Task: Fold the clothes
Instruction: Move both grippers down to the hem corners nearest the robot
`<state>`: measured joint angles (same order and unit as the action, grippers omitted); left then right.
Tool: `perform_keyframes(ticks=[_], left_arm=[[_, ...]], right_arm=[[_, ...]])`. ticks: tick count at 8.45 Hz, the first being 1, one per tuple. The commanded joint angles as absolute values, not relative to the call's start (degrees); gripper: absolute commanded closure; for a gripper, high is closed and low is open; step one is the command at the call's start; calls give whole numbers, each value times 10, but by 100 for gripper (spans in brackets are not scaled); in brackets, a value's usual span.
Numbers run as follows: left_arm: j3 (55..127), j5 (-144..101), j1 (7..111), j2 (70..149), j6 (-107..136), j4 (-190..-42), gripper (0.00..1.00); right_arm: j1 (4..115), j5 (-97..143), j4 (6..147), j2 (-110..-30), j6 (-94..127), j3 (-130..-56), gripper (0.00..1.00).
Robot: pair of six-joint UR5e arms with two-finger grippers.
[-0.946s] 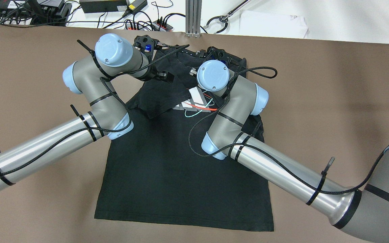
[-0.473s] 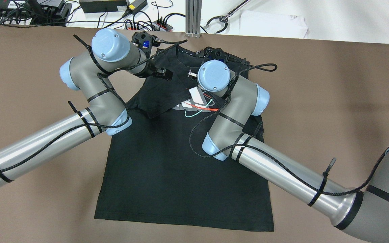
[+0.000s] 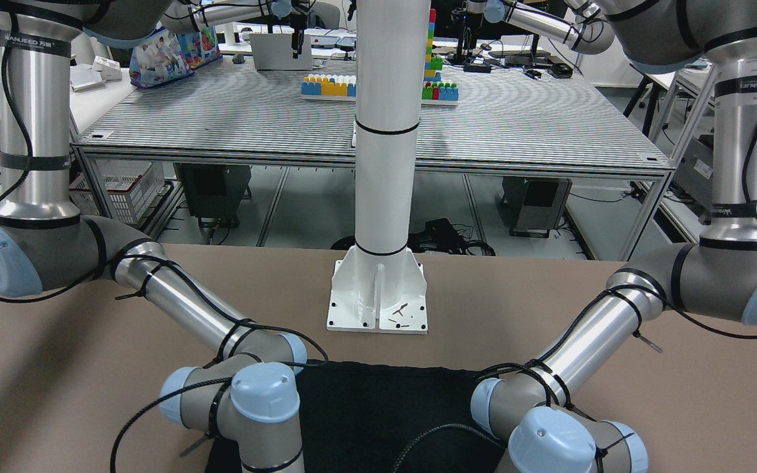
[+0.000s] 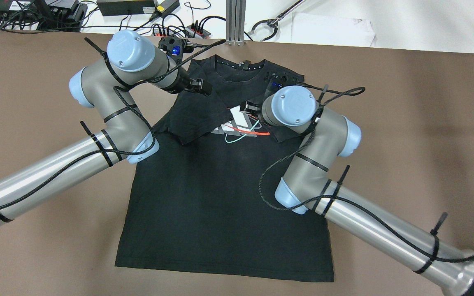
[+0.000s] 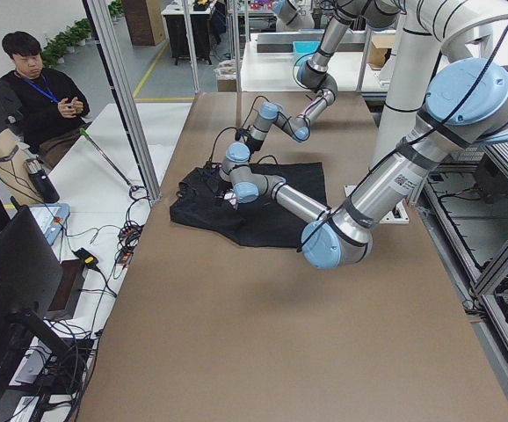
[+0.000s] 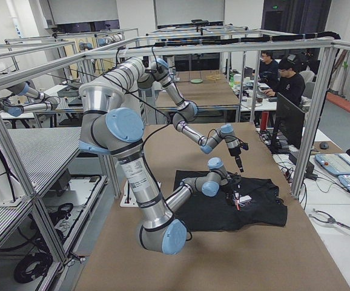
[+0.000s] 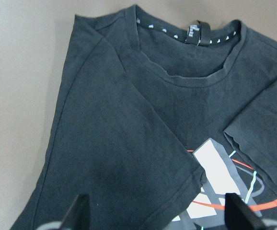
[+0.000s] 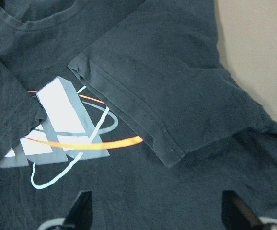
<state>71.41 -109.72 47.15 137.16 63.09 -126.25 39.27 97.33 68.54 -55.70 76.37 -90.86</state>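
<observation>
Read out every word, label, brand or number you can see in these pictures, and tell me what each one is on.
"HUAWEI": on the back of the dark monitor, seen from the robot's left side.
Lettering on the bands of the right arm and the left arm: too blurred to read.
Neck tag of the black T-shirt: too small to read.
Chest print: shapes only, no letters.

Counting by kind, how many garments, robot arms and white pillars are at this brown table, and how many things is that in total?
Black T-shirt: 1
Robot arms: 2, the left arm and the right arm
White pillar: 1
Total: 4
</observation>
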Motion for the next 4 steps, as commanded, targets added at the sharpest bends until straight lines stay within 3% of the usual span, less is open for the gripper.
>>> perform_keyframes(ticks=[1, 4], left_arm=[[813, -1091, 441, 1300, 705, -1263, 0], [964, -999, 350, 1191, 797, -1262, 0]], right_arm=[[374, 980, 768, -656, 770, -1084, 6], [332, 977, 761, -721, 788, -1154, 5]])
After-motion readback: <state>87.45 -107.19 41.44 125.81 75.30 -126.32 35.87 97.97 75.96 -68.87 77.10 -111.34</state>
